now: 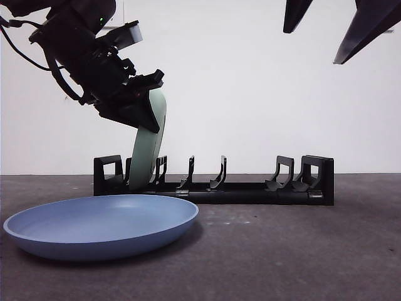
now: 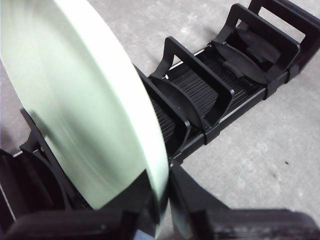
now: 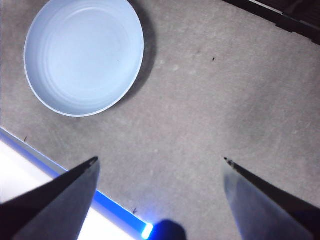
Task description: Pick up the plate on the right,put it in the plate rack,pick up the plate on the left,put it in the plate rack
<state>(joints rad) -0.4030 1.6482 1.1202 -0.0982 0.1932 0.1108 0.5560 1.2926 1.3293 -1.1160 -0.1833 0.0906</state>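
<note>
Left tool [image 1: 145,105] pinching green plate [image 1: 145,157] in plate rack [image 1: 250,188], right tool [image 3: 160,172] spread, blue plate [image 1: 100,224] flat, no writing legible

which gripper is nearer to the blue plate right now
Left. The left gripper, shut on the green plate, is at the plate rack just behind the blue plate. The right gripper hangs open, high above the table and off to the plate's side.

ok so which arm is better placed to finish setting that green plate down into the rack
The left. Its gripper is shut on the pale green plate, whose lower edge is at the plate rack near one end. The right gripper hangs open, high over the table, holding nothing, with the blue plate lying flat off to the side.
</note>
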